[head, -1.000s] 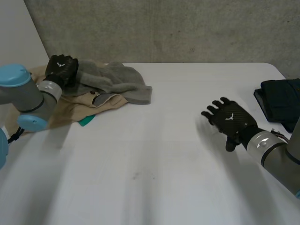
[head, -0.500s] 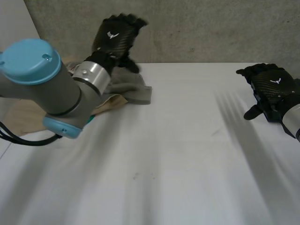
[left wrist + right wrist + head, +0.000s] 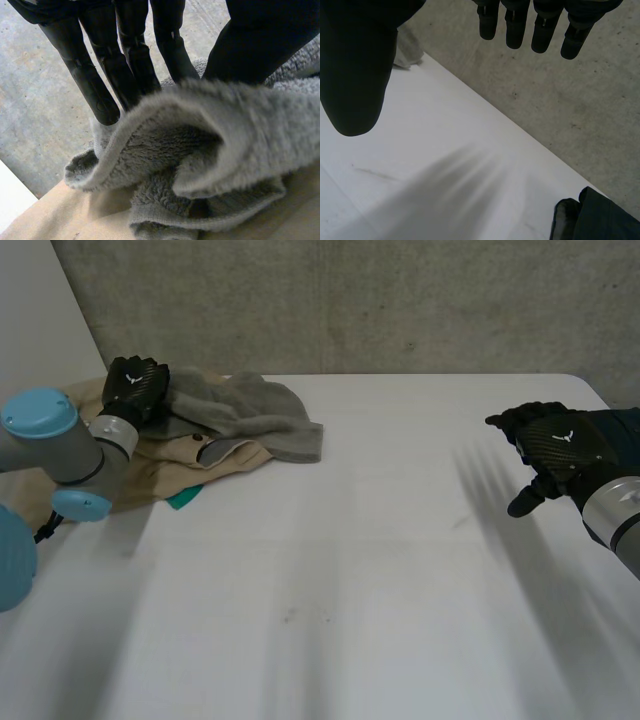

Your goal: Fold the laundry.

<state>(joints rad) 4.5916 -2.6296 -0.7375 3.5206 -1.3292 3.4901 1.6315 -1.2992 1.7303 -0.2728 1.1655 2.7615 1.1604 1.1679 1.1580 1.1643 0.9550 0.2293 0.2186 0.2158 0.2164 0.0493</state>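
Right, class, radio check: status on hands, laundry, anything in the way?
Left hand pinching grey towel on the pile. Right hand open over table, holding nothing. Towel crumpled atop beige garment, unfolded. Dark clothes beside right hand.

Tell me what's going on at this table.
The robot is working on laundry. Its left hand pinches a fold of the grey towel, which lies atop a beige garment at the far left corner of the table. Its right hand hangs open and empty over the right side, near dark clothes.
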